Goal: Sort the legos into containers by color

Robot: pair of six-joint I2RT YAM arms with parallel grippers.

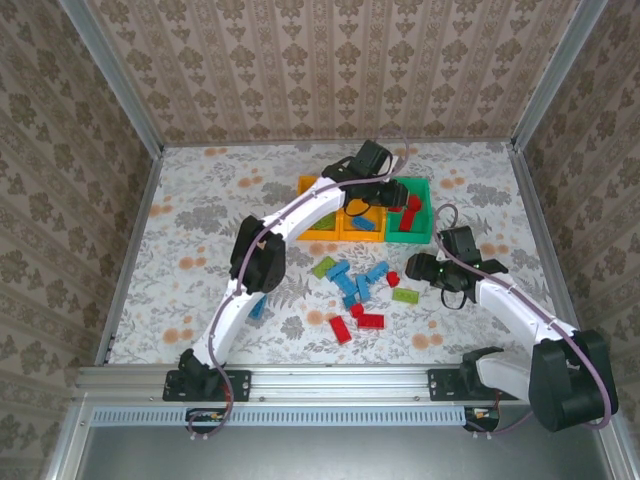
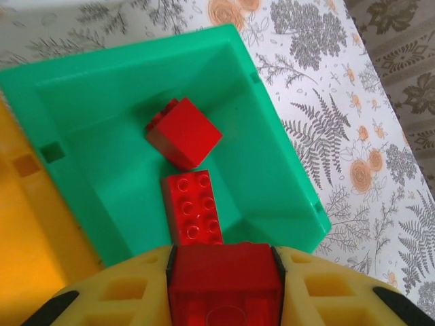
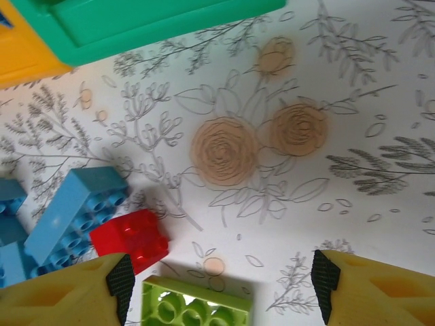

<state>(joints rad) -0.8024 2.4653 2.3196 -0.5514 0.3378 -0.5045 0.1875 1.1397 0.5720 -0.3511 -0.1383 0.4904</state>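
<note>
The green rectangular plastic bin (image 2: 95, 115) is seen directly beneath the left gripper (image 2: 223, 261), in whose opening jaws a red studded plastic brick (image 2: 224, 288) is seen. The right gripper (image 3: 223, 282), spread wide and empty, is held just above a lime-green studded brick (image 3: 194, 307), which lies off-centre between its jaws.

Inventory of surroundings:
- white table (image 1: 200, 215), flat top printed with grey leaves and orange flowers.
- beige damask-patterned wallpaper walls (image 1: 330, 60), standing on three sides of the table.
- silver aluminium corner posts (image 1: 112, 75), slanting up at the far corners.
- slotted silver aluminium rail (image 1: 340, 380), along the table's near edge.
</note>
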